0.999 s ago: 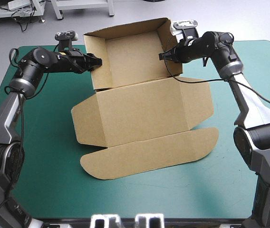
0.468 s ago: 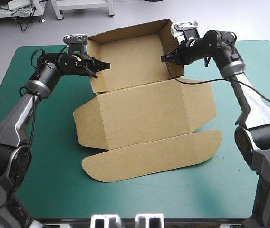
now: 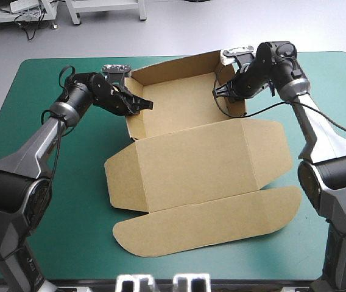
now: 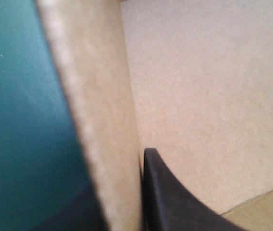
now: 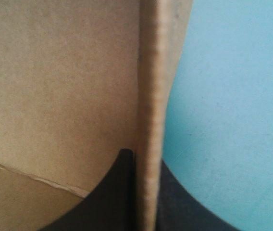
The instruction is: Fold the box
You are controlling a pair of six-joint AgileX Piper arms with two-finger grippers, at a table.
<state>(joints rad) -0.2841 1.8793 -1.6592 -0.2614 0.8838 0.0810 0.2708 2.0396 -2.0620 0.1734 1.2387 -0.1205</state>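
Observation:
The brown box point(image 3: 191, 158) lies as an open tray at the far middle of the table, its lid and rounded flap point(image 3: 209, 222) flat toward the near edge. My left gripper point(image 3: 139, 104) is shut on the tray's left wall; in the left wrist view that wall point(image 4: 103, 96) stands edge-on in the gripper point(image 4: 122, 192), one black finger point(image 4: 170, 197) inside the tray. My right gripper point(image 3: 220, 91) is shut on the right wall. The right wrist view shows the wall point(image 5: 153, 72) pinched in the gripper point(image 5: 148, 163), one finger point(image 5: 112, 197) on the inner side.
The teal-green cover point(image 3: 57, 182) shows bare to the left of the box, on the right side point(image 3: 331, 79) and along the near edge. The tray's back wall point(image 3: 173, 64) stands close to the table's far edge.
The box has shifted toward the right and the near edge, and the tray has tipped down flatter. My left gripper moved right and nearer with the left wall; my right gripper kept its hold.

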